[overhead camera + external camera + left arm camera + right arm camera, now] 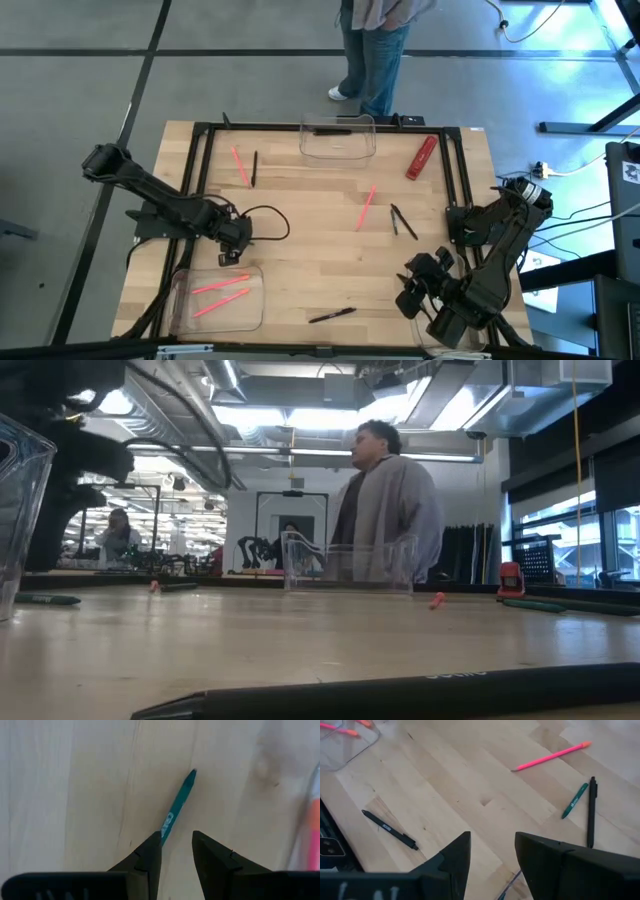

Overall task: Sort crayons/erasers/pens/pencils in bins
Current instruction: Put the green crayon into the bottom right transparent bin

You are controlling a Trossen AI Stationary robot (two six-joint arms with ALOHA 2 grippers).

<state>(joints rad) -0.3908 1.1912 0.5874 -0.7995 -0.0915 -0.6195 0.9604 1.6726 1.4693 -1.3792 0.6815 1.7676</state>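
A short green stick (178, 802) lies flat on the wooden table. My left gripper (176, 837) stands open over its near end, fingers pointing down, beside the near-left bin (215, 297), which holds two pink sticks (220, 296). Loose on the table are two more pink sticks (240, 165) (365, 207), a black one (254, 167), a green and black pair (401, 220), and a black pen (332, 315) near the front edge. My right gripper (492, 845) hangs open above the near-right part of the table, over nothing. A second bin (338, 140) stands at the far edge. My left gripper has one fingertip (156, 842) right at the green stick's near end (165, 827), and the other fingertip stands apart from it. Whether that fingertip touches the stick I cannot tell. The stick lies flat on the table, running away from the fingers.
A chunky red block (421, 157) lies at the far right. A black frame (200, 150) runs around the table top. A person (372, 50) stands just beyond the far edge. Bare wood lies in the table's middle.
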